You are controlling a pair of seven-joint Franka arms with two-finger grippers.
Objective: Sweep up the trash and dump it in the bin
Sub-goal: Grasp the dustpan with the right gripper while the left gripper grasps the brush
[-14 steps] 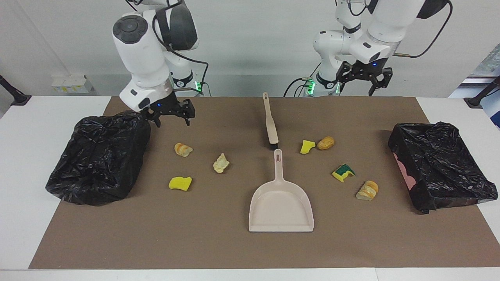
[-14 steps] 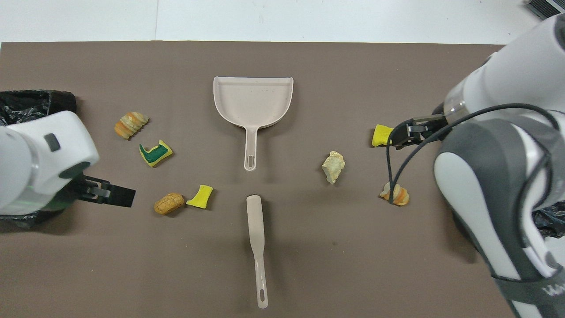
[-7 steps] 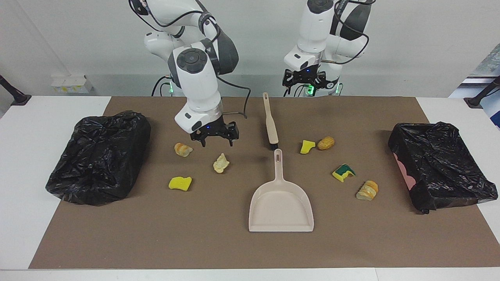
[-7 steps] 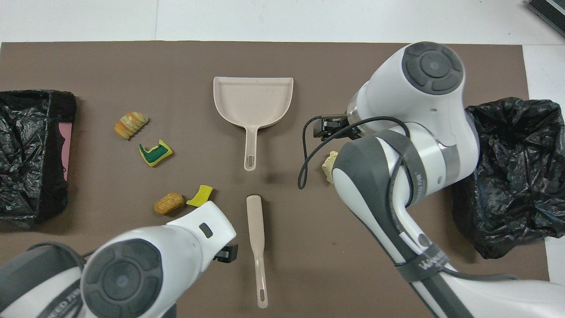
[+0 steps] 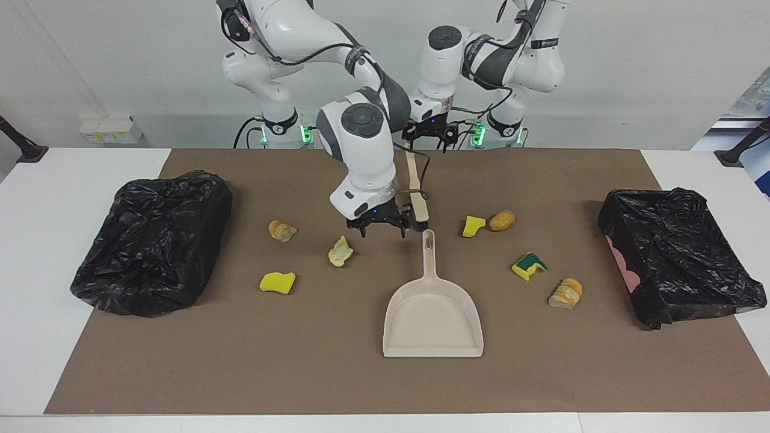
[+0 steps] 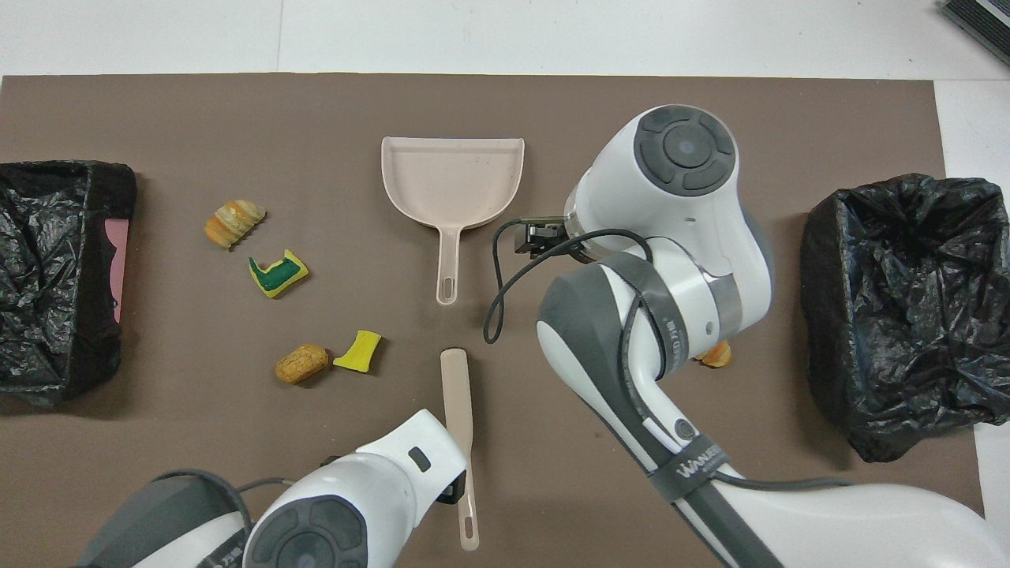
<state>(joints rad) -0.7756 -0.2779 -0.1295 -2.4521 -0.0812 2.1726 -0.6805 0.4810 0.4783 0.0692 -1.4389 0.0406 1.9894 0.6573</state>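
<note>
Facing view: right gripper (image 5: 381,226) hung open and empty just beside the dustpan (image 5: 432,313) handle tip; left gripper (image 5: 427,133) open, empty, over the brush (image 5: 416,187) handle end. Looked like the tool-pickup step, nothing swept yet. Next probably called for dropping onto each handle and closing. Trash (image 5: 340,251) lay scattered on the mat (image 5: 240,373) either side of the dustpan, between the two bins (image 5: 150,240). Overhead view hid several scraps under the right arm; facing view showed all seven.

Right gripper (image 5: 382,229) is hanging well above the table, wrist pointing down, fingers spread open. Left gripper (image 5: 428,139) is hovering about as high, also pointing down, open.
</note>
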